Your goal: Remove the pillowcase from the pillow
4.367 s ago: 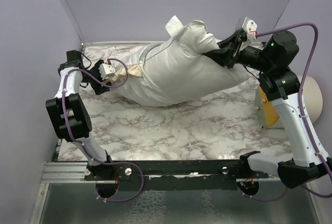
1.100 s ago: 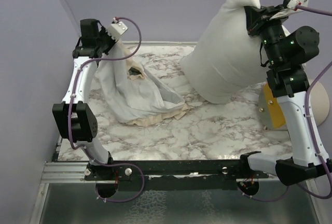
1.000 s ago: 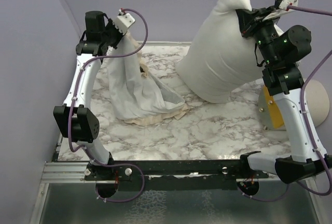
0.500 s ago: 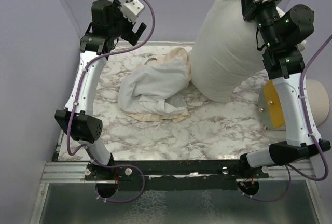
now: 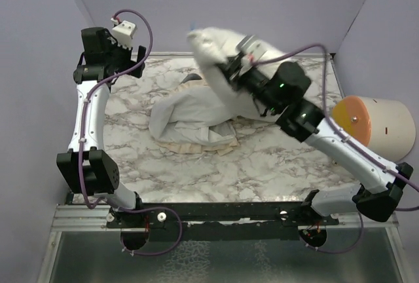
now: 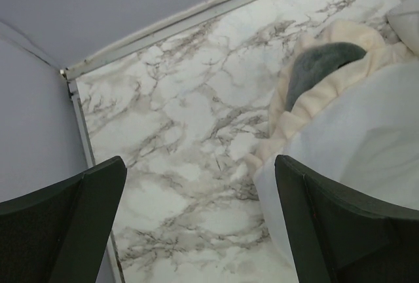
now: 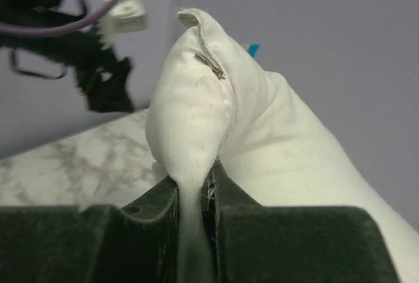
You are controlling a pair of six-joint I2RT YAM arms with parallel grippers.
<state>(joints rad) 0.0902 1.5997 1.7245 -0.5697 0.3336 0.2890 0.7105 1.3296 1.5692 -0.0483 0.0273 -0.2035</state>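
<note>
The limp pillowcase (image 5: pixel 190 122), white inner face outward with cream border trim, lies in a crumpled heap on the marble-patterned white and grey table (image 5: pixel 262 158), left of centre. In the left wrist view a small patch of its dark grey fuzzy face (image 6: pixel 324 60) shows inside a ruffle of cream trim, with the smooth white lining spreading below it.

The plump white stuffed pillow (image 5: pixel 208 46) is out of the cover. It is held up over the far middle of the table, above the far right part of the heap; whether its lower end touches the fabric cannot be told, as the arm hides it.

The right gripper (image 5: pixel 230 73) is clamped tight on a pinch of the pillow's fabric near a seamed corner. The right wrist view shows both dark fingers (image 7: pixel 157 211) pressed against the fold, with the pillow bulging above them.

The left gripper (image 5: pixel 136 59) hangs high over the far left corner, well apart from the heap. Its jaws are spread wide with nothing between them, and bare marble lies below.

A cream cylinder with an orange top (image 5: pixel 383 126) stands beyond the table's right edge.
</note>
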